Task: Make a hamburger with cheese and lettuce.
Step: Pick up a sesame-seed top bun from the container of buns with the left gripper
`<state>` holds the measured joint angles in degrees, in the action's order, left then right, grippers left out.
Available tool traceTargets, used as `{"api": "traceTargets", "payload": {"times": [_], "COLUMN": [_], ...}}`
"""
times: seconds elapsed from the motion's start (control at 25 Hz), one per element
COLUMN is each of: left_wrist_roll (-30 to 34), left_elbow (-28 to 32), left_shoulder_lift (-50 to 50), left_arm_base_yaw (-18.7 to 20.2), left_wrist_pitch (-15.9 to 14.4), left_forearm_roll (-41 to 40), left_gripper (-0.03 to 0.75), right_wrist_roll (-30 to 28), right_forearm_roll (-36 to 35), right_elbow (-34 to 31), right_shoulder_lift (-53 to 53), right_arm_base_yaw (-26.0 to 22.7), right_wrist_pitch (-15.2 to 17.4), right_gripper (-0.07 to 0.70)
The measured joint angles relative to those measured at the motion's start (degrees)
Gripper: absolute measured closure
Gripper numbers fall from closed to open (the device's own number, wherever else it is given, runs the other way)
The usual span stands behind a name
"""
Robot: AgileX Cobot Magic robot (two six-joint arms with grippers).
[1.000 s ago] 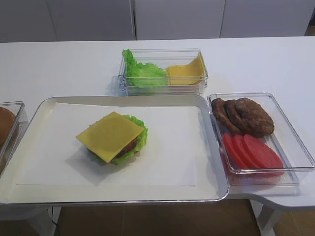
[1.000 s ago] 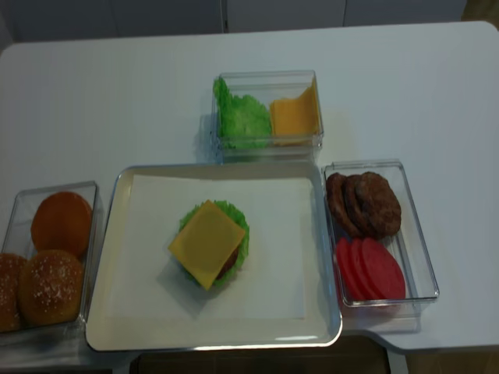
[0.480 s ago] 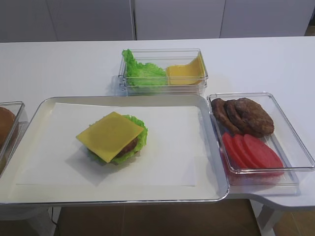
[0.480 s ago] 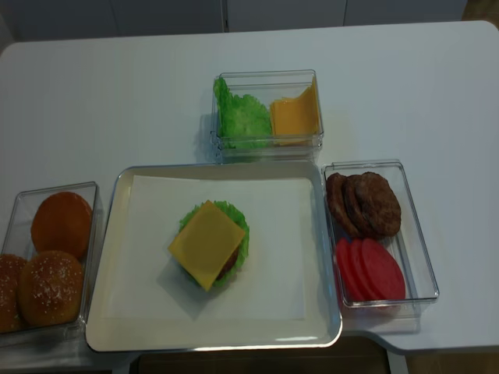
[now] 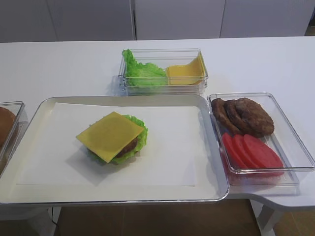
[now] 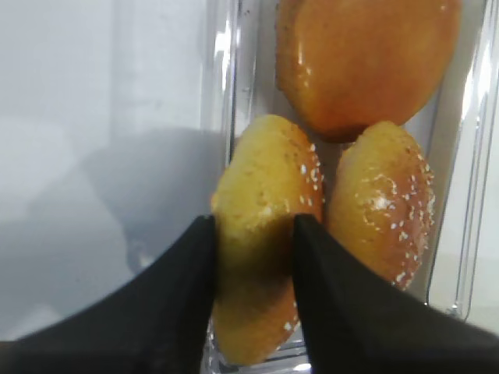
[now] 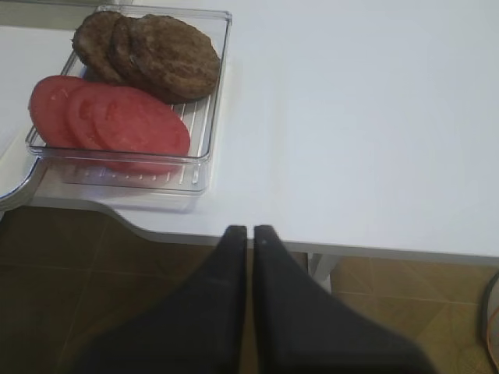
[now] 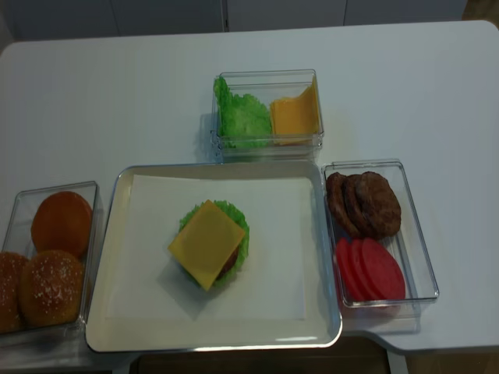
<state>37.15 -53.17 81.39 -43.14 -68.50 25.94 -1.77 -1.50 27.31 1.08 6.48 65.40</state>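
Yellow cheese (image 5: 110, 135) overhangs patty mid-tray; your left hand (image 6: 253, 257) straddles seeded bun (image 6: 261, 234), grip unclear; right hand (image 7: 250, 231) closed past desk (image 7: 374, 117) edge.

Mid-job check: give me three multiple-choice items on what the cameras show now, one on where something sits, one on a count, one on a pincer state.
1. Where does the cheese lie?
A. in the tomato box
B. on the patty and lettuce on the tray
C. on the bare table

2. How many tomato slices are in the right-hand box?
A. three
B. one
C. six

3. How does the right pincer stand?
A. wide open
B. shut on a patty
C. shut, holding nothing

Key: 1 B, the yellow square tops the stack on the tray. 2 A, three red rounds overlap. 3 C, its fingers meet with nothing between them.
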Motion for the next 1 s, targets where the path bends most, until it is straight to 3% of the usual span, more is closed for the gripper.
{"api": "traceTargets", "payload": {"times": [1.0], "left_wrist_roll": [0.3], "left_elbow": [0.0], "left_shoulder_lift": [-3.2], "left_arm_base_yaw": [0.0], "left_wrist_pitch": [0.8], "left_forearm_roll": [1.8], "left_gripper": [0.496], "right_wrist_roll": [0.0], "right_forearm_roll": [0.0], "right_elbow": [0.0], "right_shoulder_lift": [0.0], "right_arm_base_yaw": [0.0], "right_wrist_pitch": [0.0], "right_gripper": [0.623]}}
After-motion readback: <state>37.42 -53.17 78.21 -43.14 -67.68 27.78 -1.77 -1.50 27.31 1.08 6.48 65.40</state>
